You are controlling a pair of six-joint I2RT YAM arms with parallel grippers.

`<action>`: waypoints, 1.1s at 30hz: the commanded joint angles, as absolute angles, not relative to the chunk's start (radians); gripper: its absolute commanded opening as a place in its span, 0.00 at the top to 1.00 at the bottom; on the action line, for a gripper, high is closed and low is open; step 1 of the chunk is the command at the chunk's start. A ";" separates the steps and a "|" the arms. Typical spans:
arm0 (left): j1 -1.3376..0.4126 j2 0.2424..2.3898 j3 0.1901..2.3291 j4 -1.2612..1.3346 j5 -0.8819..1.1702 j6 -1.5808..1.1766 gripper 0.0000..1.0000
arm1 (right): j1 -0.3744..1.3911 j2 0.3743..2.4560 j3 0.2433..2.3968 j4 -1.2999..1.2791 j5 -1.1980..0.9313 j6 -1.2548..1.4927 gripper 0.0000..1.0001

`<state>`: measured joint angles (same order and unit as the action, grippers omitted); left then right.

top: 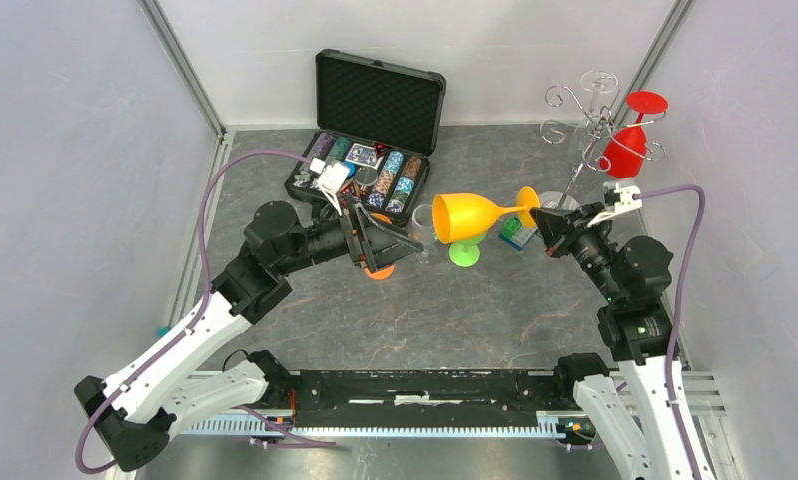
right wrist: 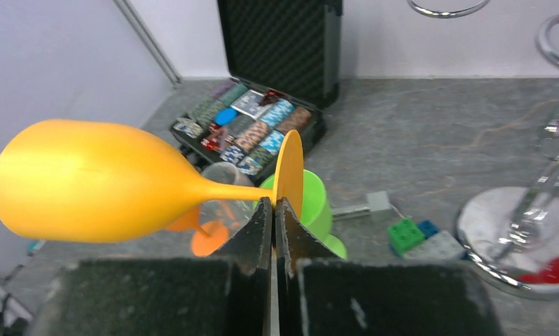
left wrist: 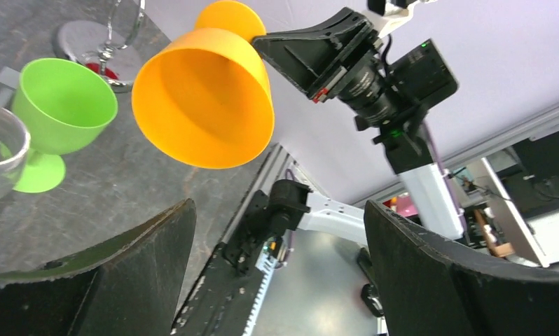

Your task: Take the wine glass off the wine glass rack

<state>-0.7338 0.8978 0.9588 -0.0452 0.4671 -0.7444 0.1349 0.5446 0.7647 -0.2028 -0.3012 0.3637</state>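
Off the wine glass rack and just left of it, level in the air: orange wine glass, bowl turned away from the rack. Clamped at the rim of the foot by the right gripper, fingers closed on it. Hanging upside down on the rack: red wine glass. Under the orange bowl, standing: green glass. Further left of the rack: left gripper, spread wide, holding nothing. Behind that: open poker chip case.

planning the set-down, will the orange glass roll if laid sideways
Likely light, rigid plastic: the orange glass looks opaque. Sideways, its round bowl would probably roll in an arc. The right gripper pinches only the edge of the thin foot, so it may pivot.
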 commanded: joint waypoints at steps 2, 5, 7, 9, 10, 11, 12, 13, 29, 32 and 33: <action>-0.754 0.906 0.941 0.101 0.431 -0.917 0.08 | 0.133 0.520 0.708 0.075 -0.375 0.564 1.00; -0.758 0.939 0.945 0.133 0.425 -0.956 0.10 | 0.133 0.539 0.683 0.121 -0.413 0.600 1.00; -0.761 0.961 0.949 0.164 0.431 -0.983 0.13 | 0.133 0.545 0.657 0.160 -0.430 0.620 1.00; -0.761 0.978 0.961 0.181 0.434 -0.985 0.15 | 0.132 0.542 0.631 0.192 -0.440 0.630 1.00; -0.761 0.983 0.972 0.180 0.431 -0.978 0.16 | 0.134 0.542 0.623 0.194 -0.434 0.624 1.00; -0.761 0.988 0.983 0.177 0.426 -0.971 0.18 | 0.133 0.539 0.619 0.193 -0.429 0.620 1.00; -0.761 0.993 0.992 0.176 0.425 -0.963 0.20 | 0.132 0.537 0.615 0.189 -0.424 0.613 1.00; -0.760 0.997 1.002 0.176 0.423 -0.958 0.25 | 0.133 0.534 0.615 0.181 -0.419 0.604 1.00; -0.795 1.025 1.029 0.126 0.420 -0.858 0.22 | 0.133 0.547 0.571 0.160 -0.426 0.560 1.00; -0.828 1.074 1.054 0.140 0.421 -0.855 0.26 | 0.135 0.553 0.568 0.164 -0.451 0.547 1.00; -0.838 1.090 1.061 0.140 0.415 -0.856 0.29 | 0.136 0.558 0.568 0.162 -0.458 0.539 1.00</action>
